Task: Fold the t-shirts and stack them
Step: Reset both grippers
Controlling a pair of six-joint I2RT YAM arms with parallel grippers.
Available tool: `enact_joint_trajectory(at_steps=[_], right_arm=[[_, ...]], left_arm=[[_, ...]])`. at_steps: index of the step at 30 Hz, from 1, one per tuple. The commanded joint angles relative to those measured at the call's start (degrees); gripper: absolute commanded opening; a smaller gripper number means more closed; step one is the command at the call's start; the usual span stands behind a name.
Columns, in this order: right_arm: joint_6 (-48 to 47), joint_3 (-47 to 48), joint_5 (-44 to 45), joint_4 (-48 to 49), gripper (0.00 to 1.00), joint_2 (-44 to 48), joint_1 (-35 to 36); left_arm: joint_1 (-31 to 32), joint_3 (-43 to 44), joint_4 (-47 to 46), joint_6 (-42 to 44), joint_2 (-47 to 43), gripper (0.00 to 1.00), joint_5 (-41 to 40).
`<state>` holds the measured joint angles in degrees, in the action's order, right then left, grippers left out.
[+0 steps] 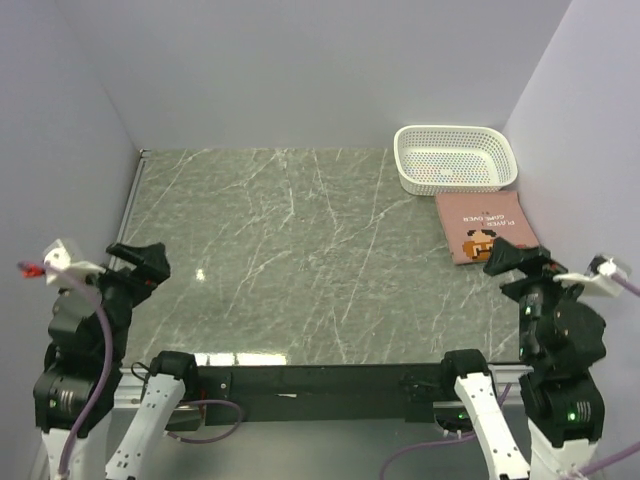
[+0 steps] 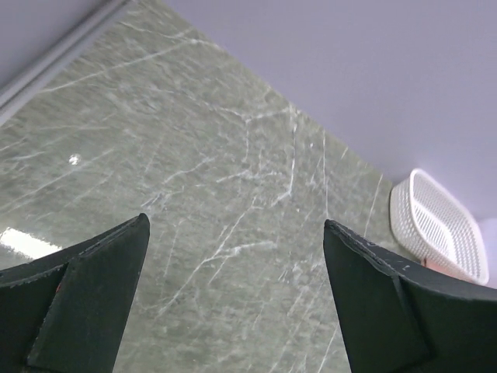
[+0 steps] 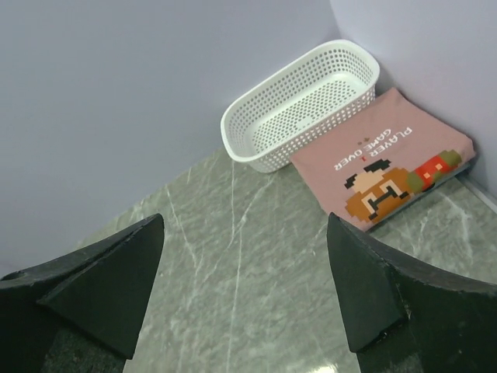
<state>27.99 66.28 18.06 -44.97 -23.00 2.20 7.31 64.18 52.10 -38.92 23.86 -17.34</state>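
The dusty-pink t-shirt (image 1: 485, 225) lies folded flat at the right side of the table, just in front of the basket, its pixel-art face print up. It also shows in the right wrist view (image 3: 380, 159), where a thin blue-grey edge (image 3: 425, 197) shows under its near side; I cannot tell more of the blue t-shirt. My left gripper (image 1: 140, 262) is open and empty above the table's left side (image 2: 234, 221). My right gripper (image 1: 510, 258) is open and empty (image 3: 245, 217), hovering just near of the pink shirt.
A white perforated basket (image 1: 455, 130) stands empty in the back right corner (image 3: 233, 132) (image 2: 443, 225). Lilac walls close the table on the left, back and right. The marble tabletop (image 1: 300, 250) spreads between the arms.
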Motion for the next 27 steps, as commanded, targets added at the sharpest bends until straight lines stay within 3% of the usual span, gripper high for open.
enact_joint_trajectory(at_steps=[1, 11, 27], right_arm=[[-2.2, -4.4, 5.7, -1.3, 0.92, 5.9, 4.1], [-5.1, -18.9, 2.4, 8.2, 0.92, 24.7, 5.0], [-6.8, -19.0, 3.1, 8.6, 0.93, 23.4, 5.0]], left_arm=[[0.2, -0.1, 4.9, -3.7, -3.2, 0.99, -6.0], [2.9, -6.1, 0.5, -3.7, -9.9, 0.99, -14.0], [3.9, -22.2, -19.8, -2.1, -22.4, 0.99, -12.9]])
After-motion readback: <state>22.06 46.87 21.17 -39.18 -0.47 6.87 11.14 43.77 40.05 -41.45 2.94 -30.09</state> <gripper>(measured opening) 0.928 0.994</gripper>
